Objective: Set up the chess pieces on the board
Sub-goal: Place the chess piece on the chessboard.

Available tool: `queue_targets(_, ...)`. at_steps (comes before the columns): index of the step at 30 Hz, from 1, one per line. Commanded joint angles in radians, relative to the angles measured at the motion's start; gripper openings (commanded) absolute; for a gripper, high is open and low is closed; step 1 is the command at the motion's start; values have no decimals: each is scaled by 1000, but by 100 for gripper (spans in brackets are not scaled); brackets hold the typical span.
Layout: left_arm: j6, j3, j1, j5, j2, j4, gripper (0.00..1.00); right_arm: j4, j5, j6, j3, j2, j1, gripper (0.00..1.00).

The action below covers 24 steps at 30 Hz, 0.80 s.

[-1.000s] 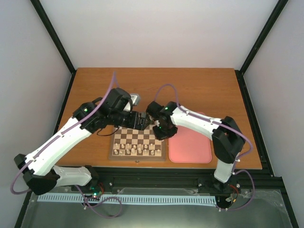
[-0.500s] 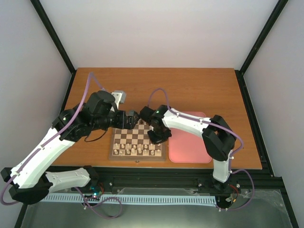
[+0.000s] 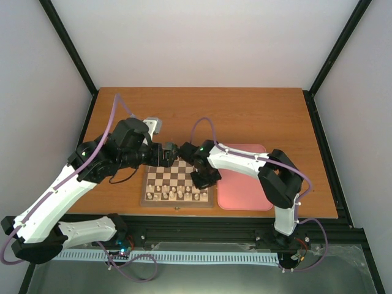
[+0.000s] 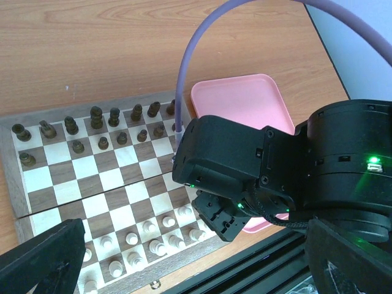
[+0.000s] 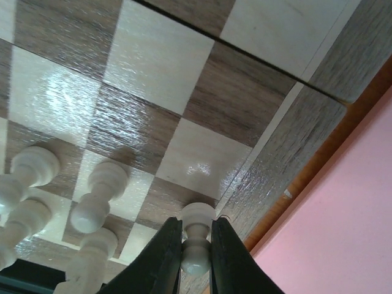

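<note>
Right claw [image 5: 196,248]: fingers closed tight on a cream-white pawn [image 5: 198,222], held low over the squares at the board's right edge; whether it touches the wood cannot be told.
Left claw [image 3: 169,153]: fingers spread wide apart, holding nothing, hovering at the board's far side.
Other cream chessmen [image 4: 131,239]: standing in the two near rows, just beside the held pawn.
Board [image 4: 61,171]: lies flat on the desk [image 3: 245,116].
Dark chessmen [image 4: 97,116]: ranged along the two far rows.
Pink tray [image 4: 245,104]: just beside the board's right edge.
</note>
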Motion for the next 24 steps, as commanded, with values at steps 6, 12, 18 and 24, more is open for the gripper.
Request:
queue_targets(6,-9,3,-6,-8,7,6,100,50,22,17,-32,20,11,14)
queue_targets(12,-5,6,-6,-5,16,8,100,60,21,14,-23,24,11,14)
queue_targets(18,0,8,-6,1,28,11,100,79,-6,9,-16,25,13,14)
queue_targets(24,3,6,-5,4,33,15,100,92,-16,3,-20,26,13,14)
